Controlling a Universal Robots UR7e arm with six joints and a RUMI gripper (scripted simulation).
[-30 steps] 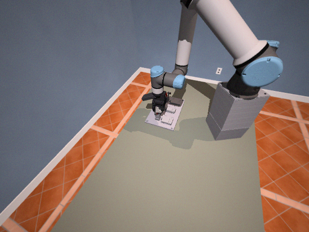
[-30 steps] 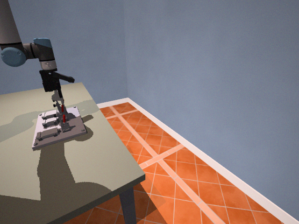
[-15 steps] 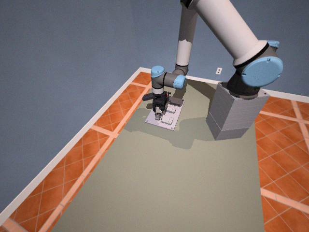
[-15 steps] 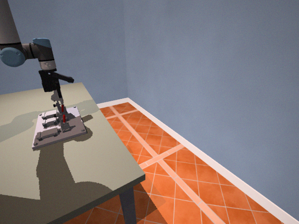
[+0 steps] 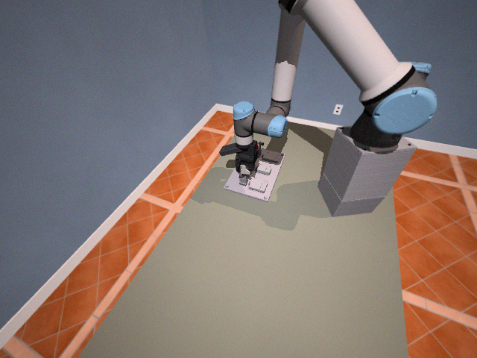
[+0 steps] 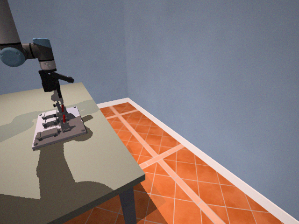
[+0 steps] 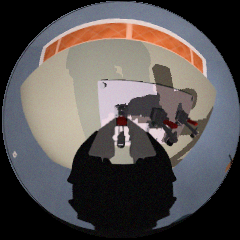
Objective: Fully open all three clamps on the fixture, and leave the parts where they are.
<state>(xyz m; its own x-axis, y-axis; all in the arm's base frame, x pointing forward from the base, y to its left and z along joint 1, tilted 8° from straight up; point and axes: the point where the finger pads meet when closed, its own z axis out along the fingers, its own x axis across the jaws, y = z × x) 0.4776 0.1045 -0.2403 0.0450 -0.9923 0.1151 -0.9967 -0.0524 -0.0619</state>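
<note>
Pale fixture plate [image 6: 77, 131] with 3 red-handled clamps, hand [image 7: 121, 141] clenched on 1 clamp handle [image 7: 121, 121], fixture near surface [image 6: 103, 154] edge

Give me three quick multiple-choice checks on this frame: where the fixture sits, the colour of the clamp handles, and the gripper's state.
1. Where is the fixture plate?
A. on the floor
B. on the table near its far corner
C. atop the arm's pedestal

2. What colour are the clamp handles?
A. red
B. green
C. yellow

3. What is the gripper doing?
A. hanging open
B. shut on nothing
C. shut on a clamp handle

Answers: 1 B, the plate lies on the tabletop by the corner. 2 A, red grips show. 3 C, the wrist view shows a handle between the fingers.
</note>
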